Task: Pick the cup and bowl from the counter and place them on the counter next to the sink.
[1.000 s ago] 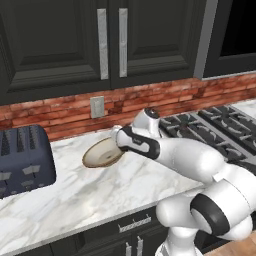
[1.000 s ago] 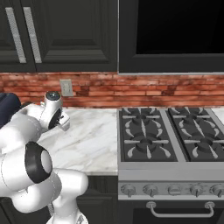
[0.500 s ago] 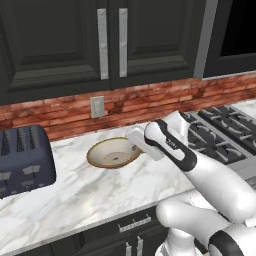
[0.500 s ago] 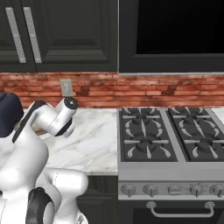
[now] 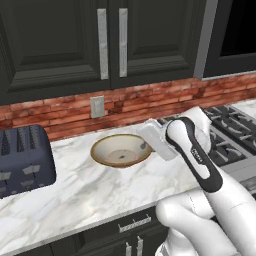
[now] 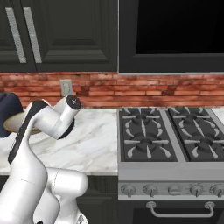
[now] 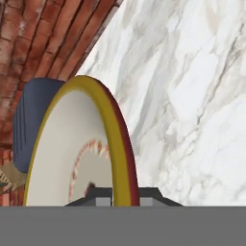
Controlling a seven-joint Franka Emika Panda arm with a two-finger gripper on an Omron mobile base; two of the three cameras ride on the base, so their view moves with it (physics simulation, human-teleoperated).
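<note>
The bowl [image 5: 120, 150] is wide and tan with a speckled brownish inside, and it sits level just over the white marble counter [image 5: 85, 195], in front of the brick wall. My gripper [image 5: 148, 142] is shut on its right rim. In the hand view the bowl [image 7: 77, 144] stands edge-on, its yellowish rim pinched between the dark fingertips [image 7: 96, 193] of my gripper [image 7: 122, 194]. From the right base view a tan sliver of the bowl [image 6: 16, 122] shows behind the arm. The cup and the sink are out of view.
A dark blue toaster [image 5: 22, 160] stands on the counter left of the bowl. The black gas stove [image 6: 170, 135] lies to the right of the counter. A wall outlet [image 5: 97, 106] sits in the brick backsplash, with dark cabinets above.
The arm has swung to the right and carried the bowl a short way rightward along the counter. The gripper stayed shut on the rim.
</note>
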